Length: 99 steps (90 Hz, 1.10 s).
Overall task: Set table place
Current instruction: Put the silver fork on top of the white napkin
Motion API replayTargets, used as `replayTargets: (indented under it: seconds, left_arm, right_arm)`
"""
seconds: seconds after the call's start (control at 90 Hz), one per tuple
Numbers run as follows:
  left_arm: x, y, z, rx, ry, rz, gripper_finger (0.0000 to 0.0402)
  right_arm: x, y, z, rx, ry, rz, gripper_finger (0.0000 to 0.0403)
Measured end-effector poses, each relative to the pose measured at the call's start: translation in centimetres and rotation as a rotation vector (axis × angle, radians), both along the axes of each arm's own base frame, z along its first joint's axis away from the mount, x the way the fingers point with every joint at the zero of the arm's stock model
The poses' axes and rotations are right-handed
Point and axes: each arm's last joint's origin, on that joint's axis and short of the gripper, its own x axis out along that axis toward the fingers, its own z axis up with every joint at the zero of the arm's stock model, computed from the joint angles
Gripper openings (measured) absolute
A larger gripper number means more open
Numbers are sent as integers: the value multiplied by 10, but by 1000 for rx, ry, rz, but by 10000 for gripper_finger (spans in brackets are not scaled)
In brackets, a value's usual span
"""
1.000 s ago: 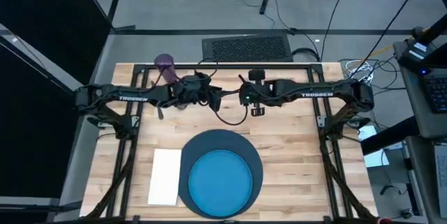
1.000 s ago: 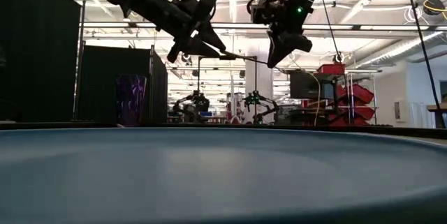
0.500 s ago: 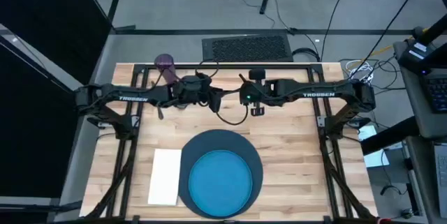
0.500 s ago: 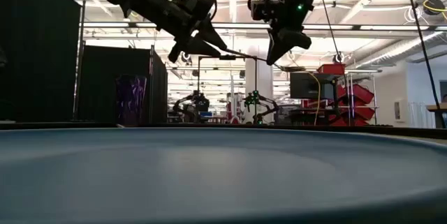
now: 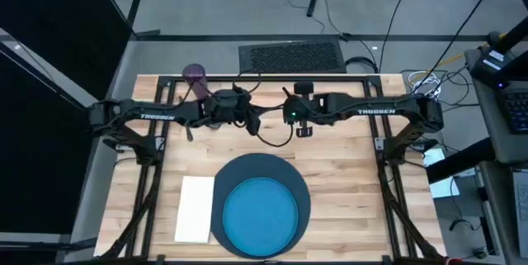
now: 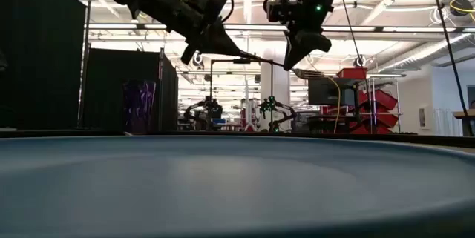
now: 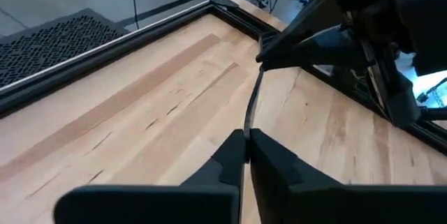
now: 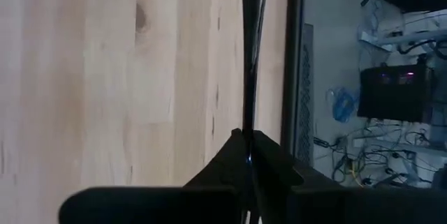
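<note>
Above table (image 5: 346, 158), claws (image 6: 215, 45) sharing utensil (image 7: 250, 109).

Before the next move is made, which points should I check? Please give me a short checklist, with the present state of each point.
1. Left gripper has its jaws shut on the metal utensil: ok.
2. Right gripper has its jaws shut on the utensil's other end: ok.
3. Utensil is held in the air, clear of the table: ok.
4. Which utensil it is (fork, knife or spoon): fork.
5. Plate lies on the mat, with the napkin beside the mat: ok.
6. Purple cup is at the place setting: not ok, it stands at the table's far edge.
</note>
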Motion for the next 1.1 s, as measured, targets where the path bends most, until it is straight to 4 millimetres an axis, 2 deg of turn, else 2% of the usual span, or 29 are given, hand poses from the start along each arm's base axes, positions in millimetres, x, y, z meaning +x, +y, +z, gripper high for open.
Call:
replayTargets:
  seconds: [0.444, 0.622, 0.722, 0.889, 1.1]
  left_arm:
    - [1, 1, 2, 13, -22, 3, 0]
    - [1, 0, 2, 14, -21, 2, 0]
    - [1, 1, 2, 14, -14, 7, 0]
    - [-2, 1, 0, 20, 18, 52, 0]
    - [-20, -12, 12, -37, 77, 87, 0]
  right_arm:
    - [1, 0, 1, -9, -14, -3, 51]
    - [1, 0, 1, -21, -10, -7, 100]
    - [0, -2, 2, -99, 5, -46, 134]
    - [-6, -12, 8, -236, 44, -114, 175]
    - [-30, -40, 23, -93, -65, -265, 194]
